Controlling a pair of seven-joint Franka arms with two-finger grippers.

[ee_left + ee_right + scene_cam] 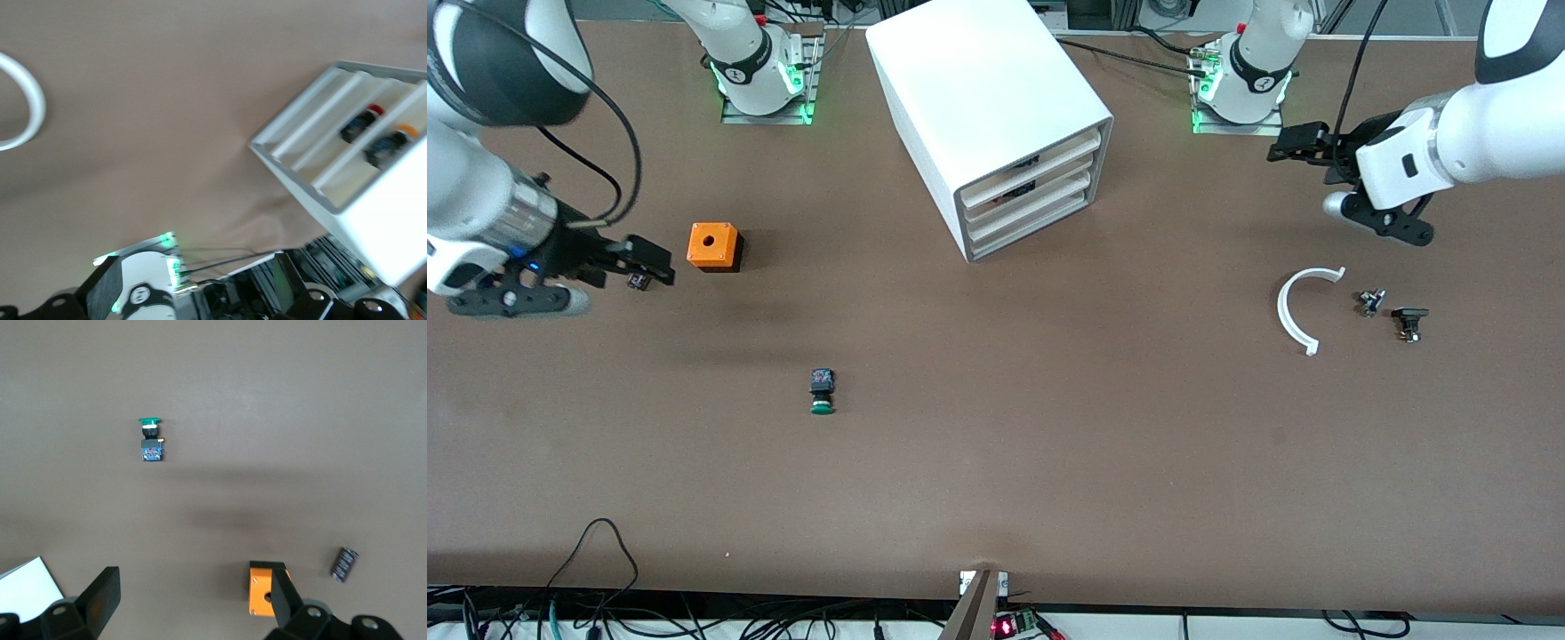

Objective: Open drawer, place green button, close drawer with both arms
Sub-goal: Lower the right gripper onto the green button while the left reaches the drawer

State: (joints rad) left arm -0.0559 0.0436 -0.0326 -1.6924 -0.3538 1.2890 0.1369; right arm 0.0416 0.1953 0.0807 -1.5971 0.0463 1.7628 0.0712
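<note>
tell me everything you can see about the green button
The button is small, with a round green cap on a black body that shows a bit of blue on top. It lies on its side on the bare brown table, cap end pointing toward the front camera. It sits nearer to that camera than the orange cube and the cabinet, toward the right arm's end of the table. Nothing touches it but the table; neither gripper is near it.

One cabinet (996, 124) with three drawers, one green button (823, 392), one orange cube (714, 246), one white arc (1298, 307), three small black parts.
</note>
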